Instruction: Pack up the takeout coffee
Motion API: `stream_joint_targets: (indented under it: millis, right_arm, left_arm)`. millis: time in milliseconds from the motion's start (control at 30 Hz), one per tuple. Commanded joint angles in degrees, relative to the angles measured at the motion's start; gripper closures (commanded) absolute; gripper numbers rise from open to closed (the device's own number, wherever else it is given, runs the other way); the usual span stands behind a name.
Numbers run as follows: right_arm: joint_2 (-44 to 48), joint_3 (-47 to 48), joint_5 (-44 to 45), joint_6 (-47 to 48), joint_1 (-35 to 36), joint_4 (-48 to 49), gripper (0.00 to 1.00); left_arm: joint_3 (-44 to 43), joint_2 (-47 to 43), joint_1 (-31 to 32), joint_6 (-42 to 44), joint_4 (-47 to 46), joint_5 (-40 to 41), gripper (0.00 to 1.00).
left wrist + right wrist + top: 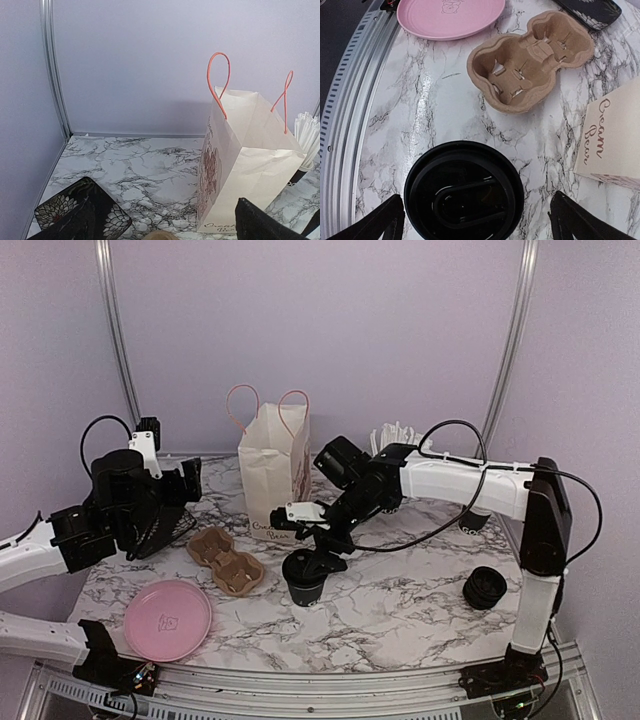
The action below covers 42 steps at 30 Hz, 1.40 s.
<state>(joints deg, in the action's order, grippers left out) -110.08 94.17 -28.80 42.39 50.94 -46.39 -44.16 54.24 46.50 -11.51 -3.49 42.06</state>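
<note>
The takeout coffee (304,578), a small black cup with a round black lid (464,190), stands on the marble table in front of the paper bag (273,475). My right gripper (318,543) hangs just above it and is open. In the right wrist view the right gripper (475,227) has one finger on each side of the lid, with a gap on both sides. My left gripper (188,488) is open at the left, facing the bag (250,165). Nothing lies between the fingers of the left gripper (165,231).
A brown pulp cup carrier (225,560) lies left of the coffee, and a pink plate (168,618) sits near the front edge. A black floral tray (162,528) lies under the left gripper. A cup of white straws (395,435) stands behind the right arm. A black stack (484,587) sits at the right.
</note>
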Motion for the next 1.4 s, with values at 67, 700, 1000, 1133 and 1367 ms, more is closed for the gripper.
stream_joint_targets:
  millis: [67, 700, 1000, 1133, 1367]
  right_arm:
    - [-2.0, 3.0, -0.4, 0.8, 1.4, -4.0, 0.01]
    - [-1.8, 0.8, 4.7, -2.5, 1.9, -2.8, 0.32]
    - [1.8, 1.0, 5.2, -5.7, -4.7, -2.4, 0.36]
    - [1.3, 3.6, 5.6, -7.6, -11.1, -1.4, 0.36]
    - [-5.1, 12.2, 8.9, -14.3, -18.1, 0.2, 0.36]
  left_arm:
    - [-3.3, 3.7, -1.0, -1.5, 3.1, 5.1, 0.01]
    - [-2.8, 3.7, -1.7, 1.0, 4.0, 2.3, 0.01]
    - [-3.1, 3.7, -1.9, 1.3, 4.0, 2.0, 0.01]
    - [-3.6, 3.9, -2.1, 1.2, 4.3, 2.0, 0.01]
    - [-4.3, 4.7, -2.7, 0.5, 5.4, 0.4, 0.01]
